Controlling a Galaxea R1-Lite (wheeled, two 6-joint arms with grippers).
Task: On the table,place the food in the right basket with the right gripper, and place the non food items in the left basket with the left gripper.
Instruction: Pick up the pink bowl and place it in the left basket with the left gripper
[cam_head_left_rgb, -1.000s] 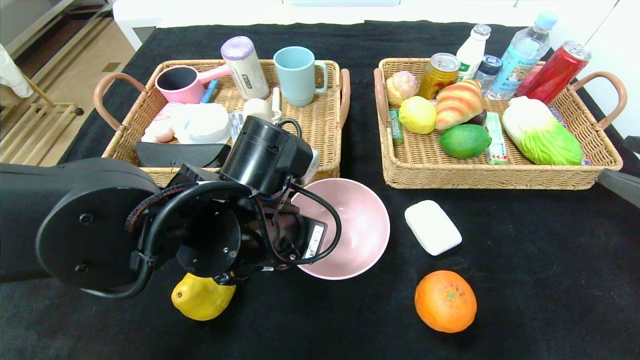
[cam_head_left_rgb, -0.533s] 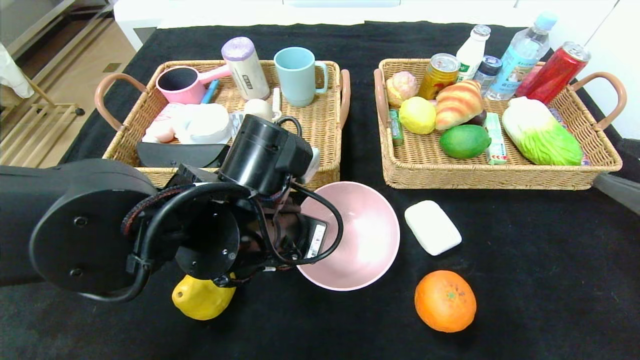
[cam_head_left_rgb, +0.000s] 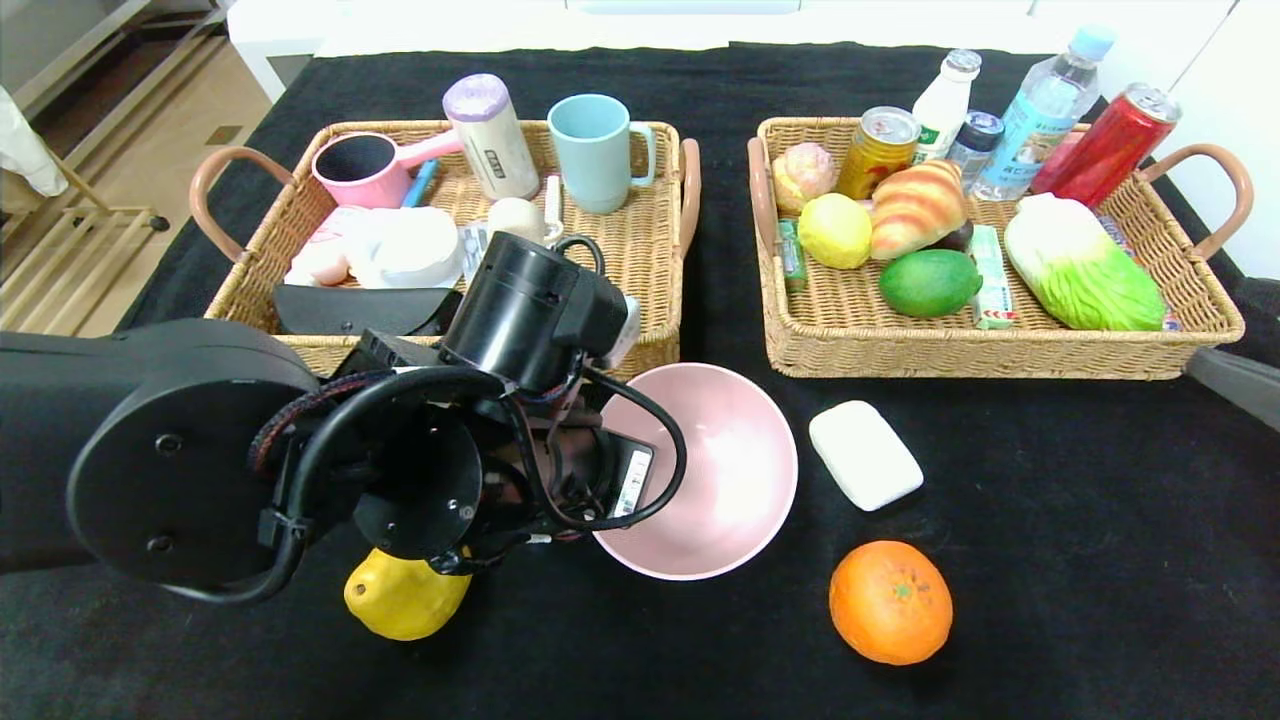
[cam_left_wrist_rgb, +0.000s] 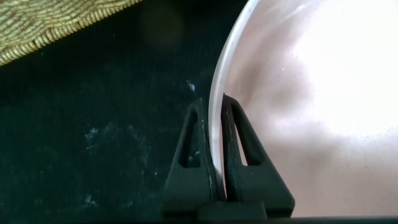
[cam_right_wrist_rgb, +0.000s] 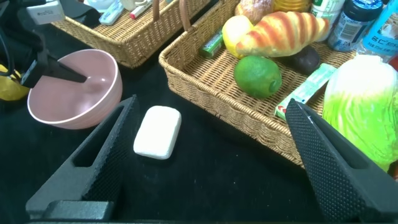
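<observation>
Lowest in my head view, the orange (cam_head_left_rgb: 890, 602) sits at lower right of centre on the black tabletop (cam_head_left_rgb: 1100, 520), and the yellow pear-shaped fruit (cam_head_left_rgb: 405, 594) lies at lower left, partly under my left arm. Just above the orange is the white soap bar (cam_head_left_rgb: 864, 453), apart from it. My left claw (cam_left_wrist_rgb: 214, 146) is pinched shut on the rim of the pink bowl (cam_head_left_rgb: 720, 470) at mid-frame, one finger inside the wall and one outside; the bowl tilts, its far edge close to the left basket (cam_head_left_rgb: 655, 345). My right claw (cam_right_wrist_rgb: 211, 149) shows only its tip at the right edge of my head view, fingers spread wide, holding nothing, hanging over the tabletop near the soap bar and the right basket (cam_head_left_rgb: 1000, 355). In that basket at upper right lie the green fruit (cam_head_left_rgb: 930, 282), a croissant (cam_head_left_rgb: 915, 207) and a lemon (cam_head_left_rgb: 835, 230).
</observation>
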